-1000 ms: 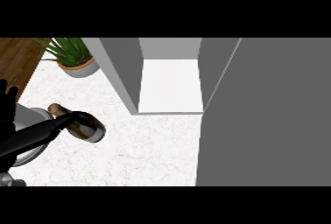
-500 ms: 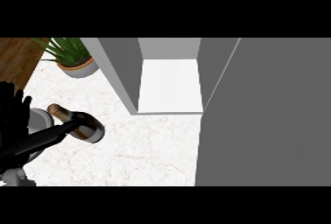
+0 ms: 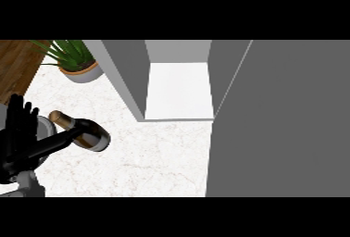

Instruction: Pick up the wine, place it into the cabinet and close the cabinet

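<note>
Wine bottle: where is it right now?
In the head view, the wine bottle is at the left of the counter, beside the left hand, nearer than the potted plant and left of the open cabinet.

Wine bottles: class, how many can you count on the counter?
1. The wine bottle sits on the counter at the left, by the left hand, below the potted plant. The cabinet door could hide others.

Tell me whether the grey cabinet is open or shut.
Open: the grey cabinet's white inner shelf shows between its walls, and its wide grey door is swung out at the right.
</note>
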